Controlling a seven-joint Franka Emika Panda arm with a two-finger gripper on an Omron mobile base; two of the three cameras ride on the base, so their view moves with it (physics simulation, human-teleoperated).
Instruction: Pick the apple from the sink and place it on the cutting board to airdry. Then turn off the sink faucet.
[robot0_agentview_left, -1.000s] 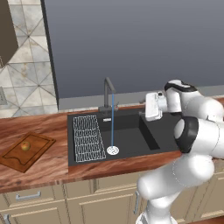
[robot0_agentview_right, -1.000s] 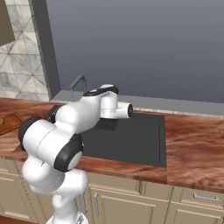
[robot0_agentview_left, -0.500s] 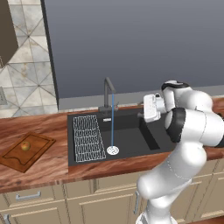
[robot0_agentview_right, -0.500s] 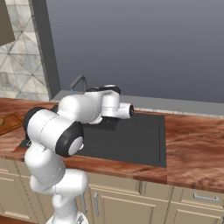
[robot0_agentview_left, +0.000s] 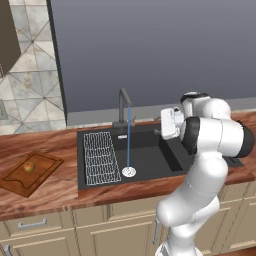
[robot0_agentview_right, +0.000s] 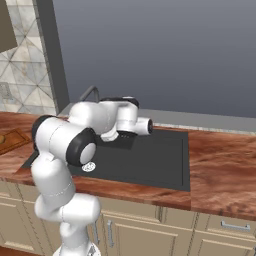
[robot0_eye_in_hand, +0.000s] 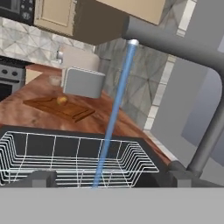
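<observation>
The tiny orange-yellow apple (robot0_agentview_left: 29, 166) lies on the reddish-brown cutting board (robot0_agentview_left: 20, 179) at the counter's left, also seen far off as apple (robot0_eye_in_hand: 62, 100) on the board (robot0_eye_in_hand: 70, 112). The black sink (robot0_agentview_left: 145, 150) holds a white wire rack (robot0_agentview_left: 98, 157). Water runs in a blue stream (robot0_agentview_left: 128, 140) from the dark grey faucet (robot0_agentview_left: 122, 105) down to the white drain strainer (robot0_agentview_left: 129, 172). My gripper (robot0_agentview_left: 159, 131) hangs over the basin just right of the faucet, pointing at it. Its fingertips (robot0_eye_in_hand: 41, 177) stand wide apart, open and empty, with the stream (robot0_eye_in_hand: 113, 113) and spout (robot0_eye_in_hand: 175, 43) straight ahead.
A grey toaster (robot0_eye_in_hand: 83, 83) stands on the counter behind the cutting board. The wood countertop (robot0_agentview_right: 225, 165) runs on to the right of the sink (robot0_agentview_right: 150, 157). A grey wall rises close behind the faucet (robot0_agentview_right: 90, 93).
The hand has edged slightly left toward the faucet, and the arm's elbow has swung round. Apple, board and water stream are as before.
</observation>
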